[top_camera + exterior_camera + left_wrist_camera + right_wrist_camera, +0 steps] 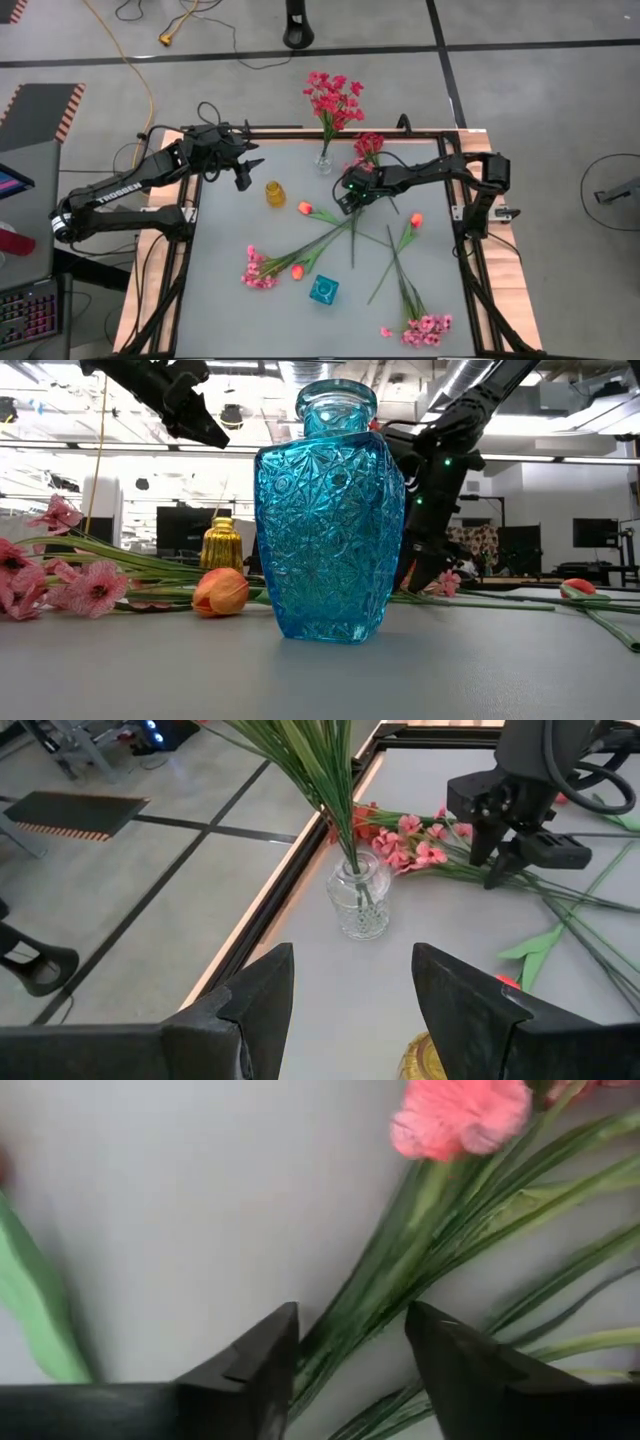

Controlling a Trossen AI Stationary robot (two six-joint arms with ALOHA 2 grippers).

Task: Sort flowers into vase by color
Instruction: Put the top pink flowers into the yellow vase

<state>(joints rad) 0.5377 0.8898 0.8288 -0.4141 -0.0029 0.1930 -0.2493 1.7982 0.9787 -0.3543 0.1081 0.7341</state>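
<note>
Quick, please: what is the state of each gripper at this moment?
Left gripper: jaws open, empty, raised near the clear vase.
Right gripper: jaws open, low astride green stems, not gripping yet.

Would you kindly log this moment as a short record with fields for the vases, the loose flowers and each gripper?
vases: clear vase holding dark-red flowers; amber vase and blue vase show no flowers
loose flowers: pink sprays, orange tulips, one dark-red spray, lying on the table
right gripper: low, fingers either side of green stems
left gripper: open, near the amber vase
</note>
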